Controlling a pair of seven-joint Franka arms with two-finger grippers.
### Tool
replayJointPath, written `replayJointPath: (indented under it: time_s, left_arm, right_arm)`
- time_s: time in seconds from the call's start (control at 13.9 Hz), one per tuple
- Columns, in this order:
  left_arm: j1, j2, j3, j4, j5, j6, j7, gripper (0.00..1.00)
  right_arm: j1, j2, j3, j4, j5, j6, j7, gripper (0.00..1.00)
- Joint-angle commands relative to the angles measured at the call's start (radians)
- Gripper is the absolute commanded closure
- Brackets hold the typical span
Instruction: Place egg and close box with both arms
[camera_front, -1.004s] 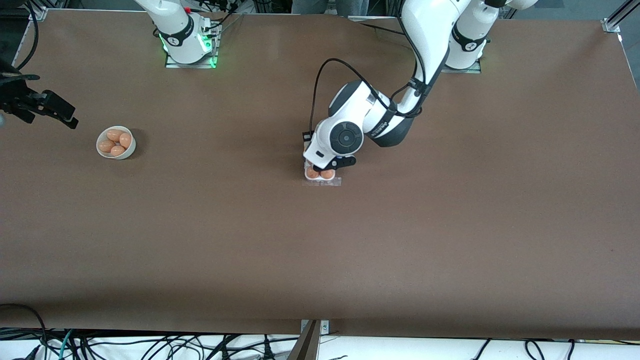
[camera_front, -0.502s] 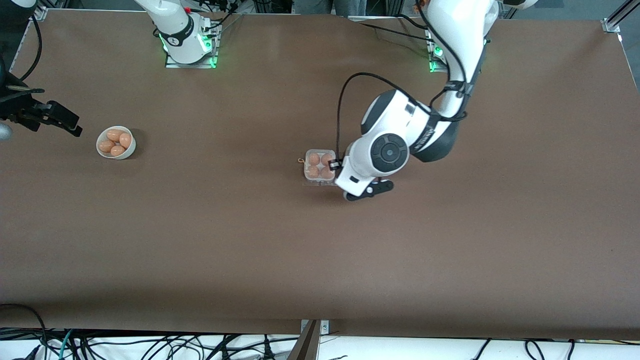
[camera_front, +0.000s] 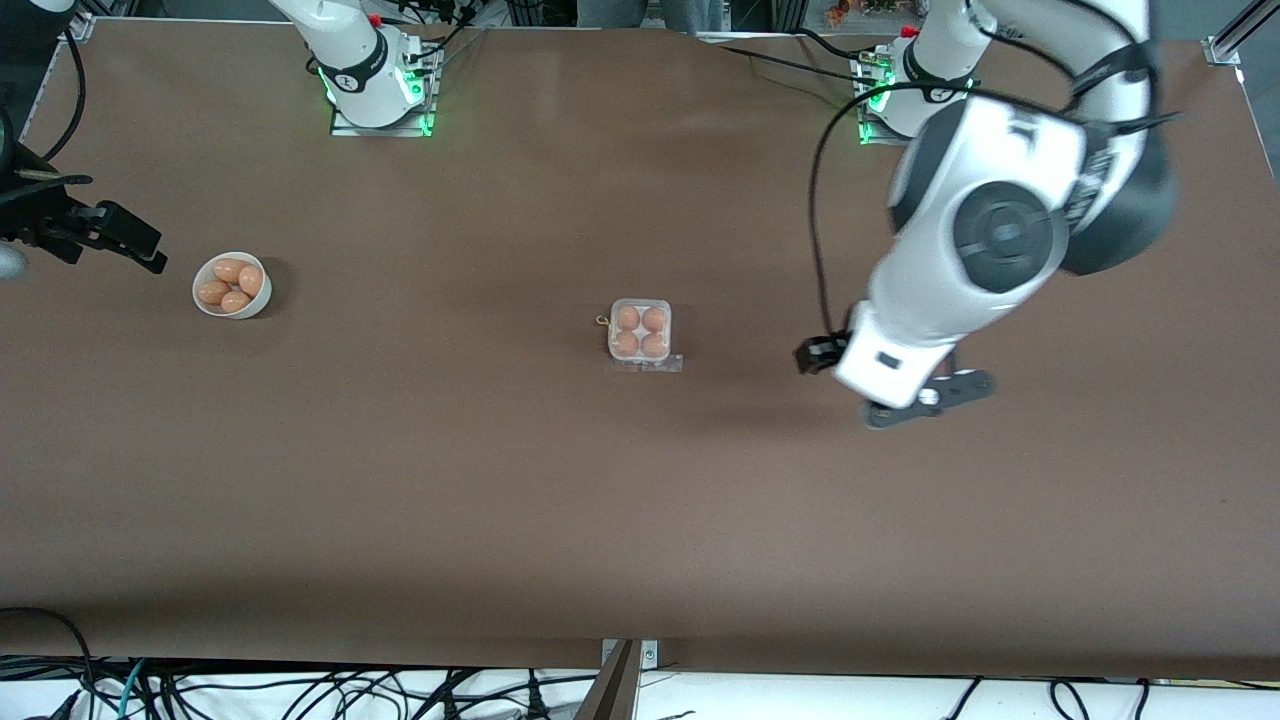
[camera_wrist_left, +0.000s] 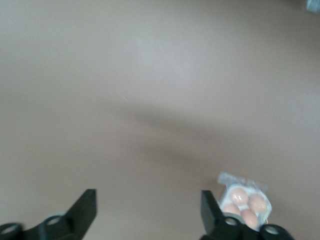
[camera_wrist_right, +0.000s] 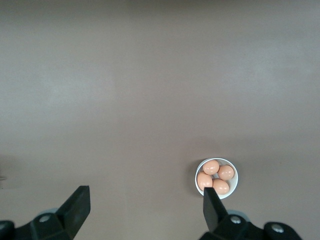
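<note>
The egg carton (camera_front: 640, 334) sits mid-counter with four brown eggs under thin clear plastic: light, flexible, slippery and fragile, so best pressed gently at the lid's rim, never squeezed. It lies well apart from the left gripper (camera_wrist_left: 147, 212), whose fingers are spread and empty. The right gripper (camera_wrist_right: 145, 210), fingers also spread, waits near the white bowl (camera_wrist_right: 216, 178) of eggs.

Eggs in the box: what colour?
Orange-brown, all four eggs in the box; front view shows best.

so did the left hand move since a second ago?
Yes. The left hand, open, was over the small clear-plastic egg box and has swung away toward the left arm's end of the brown table; the box stayed put.
</note>
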Motion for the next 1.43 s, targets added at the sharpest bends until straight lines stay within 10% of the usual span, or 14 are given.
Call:
replayJointPath:
  time_s: [0.0,0.5,0.86,1.36]
  left_arm:
    - [0.015,-0.013,0.080,0.015,0.022,-0.019,0.112,0.00]
    - [0.090,-0.039,0.210,0.015,0.020,-0.047,0.287,0.00]
    - [0.452,-0.158,-0.131,-0.024,0.045,-0.050,0.396,0.00]
    - [0.535,-0.398,-0.315,-0.467,0.158,0.135,0.464,0.00]
  right_arm:
    - [-0.012,0.004,0.010,0.017,0.016,-0.012,-0.014,0.00]
    - [-0.012,0.002,0.010,0.017,0.016,-0.012,-0.017,0.00]
    - [-0.012,0.004,0.010,0.017,0.016,-0.012,-0.017,0.00]
    - [-0.012,0.004,0.010,0.016,0.016,-0.012,-0.017,0.00]
